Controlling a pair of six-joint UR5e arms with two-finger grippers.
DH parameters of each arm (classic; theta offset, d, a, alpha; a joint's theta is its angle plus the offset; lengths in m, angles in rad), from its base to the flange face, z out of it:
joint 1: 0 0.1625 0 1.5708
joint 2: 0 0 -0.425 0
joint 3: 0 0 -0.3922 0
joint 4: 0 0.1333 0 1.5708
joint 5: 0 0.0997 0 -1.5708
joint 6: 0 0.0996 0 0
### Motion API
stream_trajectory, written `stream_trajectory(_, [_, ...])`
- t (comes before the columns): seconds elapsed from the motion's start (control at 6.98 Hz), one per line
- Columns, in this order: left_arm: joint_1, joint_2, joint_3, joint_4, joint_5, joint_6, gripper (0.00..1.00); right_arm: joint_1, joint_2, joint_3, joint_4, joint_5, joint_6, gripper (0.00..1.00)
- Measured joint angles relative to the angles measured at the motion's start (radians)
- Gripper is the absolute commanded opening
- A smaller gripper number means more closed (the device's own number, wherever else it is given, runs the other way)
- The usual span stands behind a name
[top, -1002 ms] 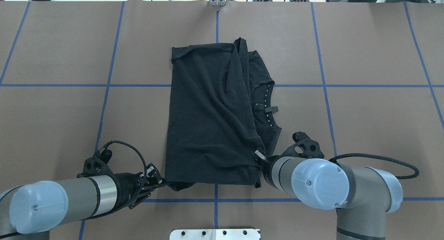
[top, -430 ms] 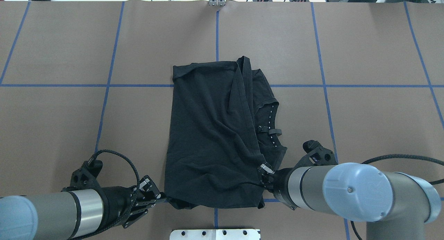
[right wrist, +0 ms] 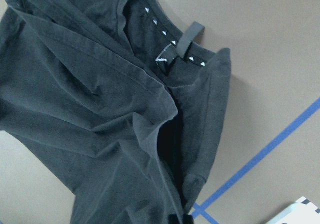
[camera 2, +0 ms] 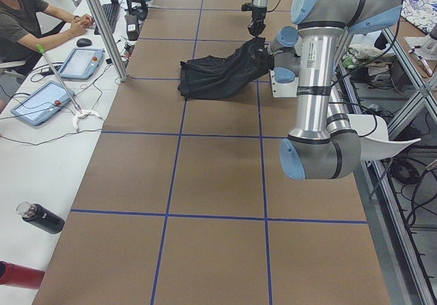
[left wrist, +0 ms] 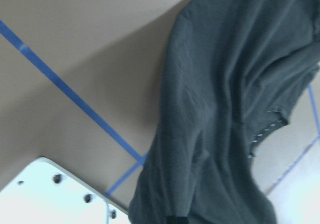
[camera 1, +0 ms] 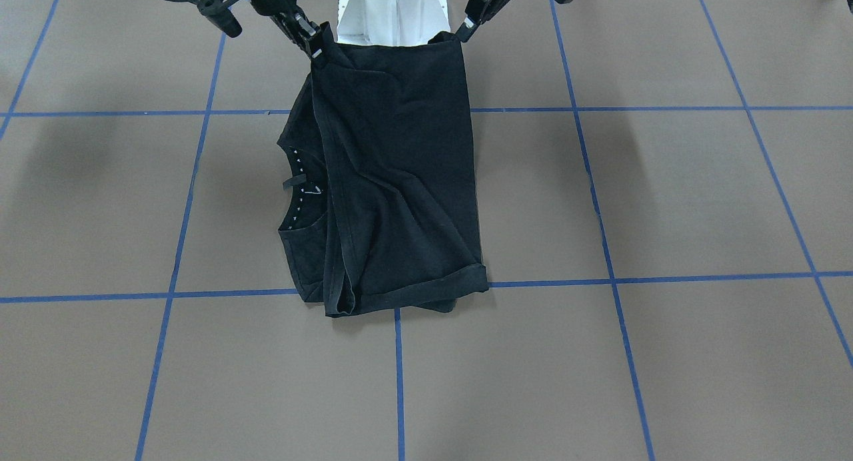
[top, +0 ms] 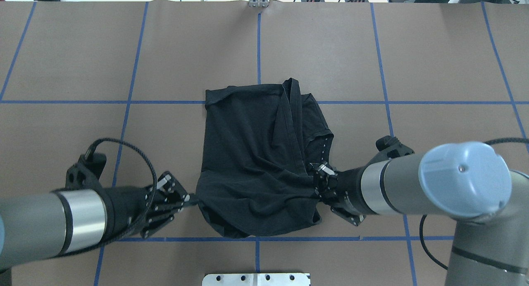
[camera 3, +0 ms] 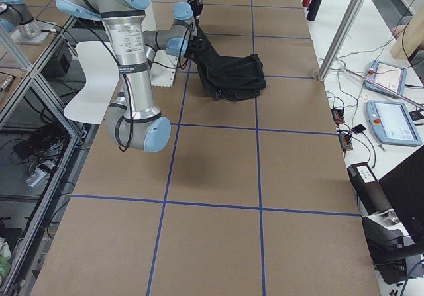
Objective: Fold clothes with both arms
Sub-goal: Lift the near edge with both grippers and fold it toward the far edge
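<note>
The black T-shirt [top: 256,153] lies folded lengthwise mid-table, plain side up; its logo print is hidden. The collar with small white marks [top: 323,147] shows on its right side. My left gripper [top: 193,201] is shut on the shirt's near left corner. My right gripper [top: 317,179] is shut on the near right corner. Both hold the near edge above the table, and it sags between them. The far folded hem [camera 1: 413,288] rests on the table. In the front-facing view the right gripper [camera 1: 317,49] and the left gripper [camera 1: 462,32] pinch the two top corners.
The brown table [top: 62,50] has a grid of blue tape lines. The white pedestal base [top: 256,279] sits right behind the lifted edge. A side bench with tablets [camera 2: 51,93], a person [camera 2: 20,25] and bottles [camera 2: 37,218] runs along the table's far side.
The shirt has slid toward the robot, its far edge down to about the blue cross line. Both grippers have then risen with the near corners, bunching the near edge.
</note>
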Motion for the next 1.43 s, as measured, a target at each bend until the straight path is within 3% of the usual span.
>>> stream_trajectory(0.43, [-0.265, -0.190, 0.282, 0.032, -0.105, 0.150, 0.00, 0.209, 0.139, -0.249, 0.005, 0.142, -0.038, 0.00])
stream_trajectory(0.72, [-0.354, -0.248, 0.456, -0.044, -0.116, 0.186, 0.00, 0.288, 0.215, -0.405, 0.012, 0.205, -0.123, 0.00])
stream_trajectory(1.15, [-0.414, -0.334, 0.639, -0.128, -0.127, 0.192, 0.00, 0.363, 0.325, -0.682, 0.155, 0.261, -0.200, 0.00])
stream_trajectory(1.29, [-0.432, -0.375, 0.743, -0.188, -0.129, 0.193, 0.36, 0.379, 0.368, -0.764, 0.180, 0.275, -0.221, 0.55])
stream_trajectory(1.43, [-0.453, -0.424, 0.869, -0.257, -0.129, 0.202, 0.93, 0.390, 0.422, -0.850, 0.190, 0.279, -0.234, 1.00])
